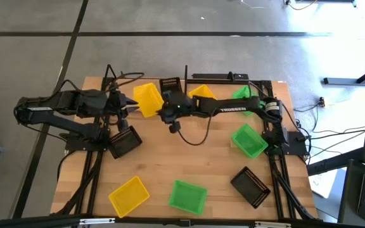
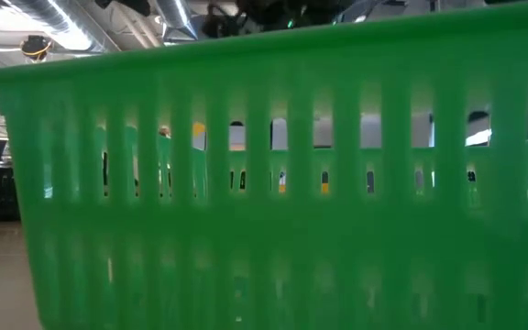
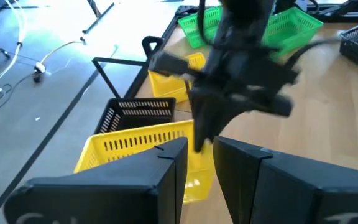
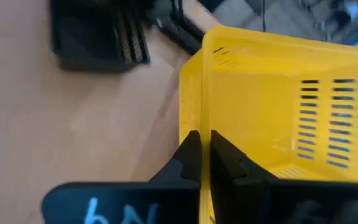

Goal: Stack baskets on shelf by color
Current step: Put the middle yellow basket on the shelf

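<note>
The right wrist view is showing the right claw pinching a yellow basket's wall between nearly shut fingers, a grip the high view is hiding under the arm. The left claw is hovering just beside that basket with a narrow gap, near the shelf at the surface's far edge. A green basket is blocking almost the whole low view.

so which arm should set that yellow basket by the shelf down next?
Right. Its gripper is shut on the yellow basket wall, close to the shelf. The left gripper only hovers beside that basket, holding nothing.
</note>
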Robot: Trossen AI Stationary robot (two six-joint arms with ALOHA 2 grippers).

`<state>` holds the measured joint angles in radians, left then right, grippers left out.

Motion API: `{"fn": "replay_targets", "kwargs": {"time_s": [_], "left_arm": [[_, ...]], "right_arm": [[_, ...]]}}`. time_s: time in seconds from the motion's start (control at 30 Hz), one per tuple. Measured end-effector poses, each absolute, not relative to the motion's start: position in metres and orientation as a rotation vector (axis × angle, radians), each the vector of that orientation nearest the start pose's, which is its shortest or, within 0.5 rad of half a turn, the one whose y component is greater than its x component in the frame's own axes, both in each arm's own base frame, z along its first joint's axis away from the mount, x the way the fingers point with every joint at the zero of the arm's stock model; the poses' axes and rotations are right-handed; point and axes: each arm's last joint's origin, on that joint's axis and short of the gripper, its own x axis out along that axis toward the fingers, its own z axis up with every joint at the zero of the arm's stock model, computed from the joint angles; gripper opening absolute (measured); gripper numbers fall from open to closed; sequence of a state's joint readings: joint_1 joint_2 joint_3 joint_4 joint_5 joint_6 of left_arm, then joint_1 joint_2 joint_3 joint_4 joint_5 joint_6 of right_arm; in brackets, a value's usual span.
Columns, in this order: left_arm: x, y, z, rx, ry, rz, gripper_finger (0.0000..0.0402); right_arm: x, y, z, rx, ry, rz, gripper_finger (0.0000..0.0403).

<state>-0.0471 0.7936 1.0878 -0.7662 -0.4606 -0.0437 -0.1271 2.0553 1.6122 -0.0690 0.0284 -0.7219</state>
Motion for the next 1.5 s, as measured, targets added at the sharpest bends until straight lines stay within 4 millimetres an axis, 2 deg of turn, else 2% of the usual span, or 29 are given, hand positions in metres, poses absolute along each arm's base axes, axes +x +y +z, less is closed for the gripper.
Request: {"fn": "replay_targets", "kwargs": {"time_s": [0.2,0.53,1.13,1.5], "left_arm": [[0.136,0.006,0.378,0.075,0.448,0.416,0.0070],[0.136,0.006,0.378,0.069,0.445,0.417,0.0070],[0.136,0.006,0.378,0.067,0.445,0.416,0.0070],[0.136,0.006,0.378,0.068,0.445,0.416,0.0070]], "right_arm": [[0.474,-0.076,0.220,-0.610,0.593,-0.024,0.0000],[0.486,-0.078,0.194,-0.619,0.576,-0.029,0.0000],[0.489,-0.091,0.178,-0.609,0.594,-0.051,0.0002],[0.489,-0.087,0.178,-0.610,0.590,-0.042,0.0045]]}}
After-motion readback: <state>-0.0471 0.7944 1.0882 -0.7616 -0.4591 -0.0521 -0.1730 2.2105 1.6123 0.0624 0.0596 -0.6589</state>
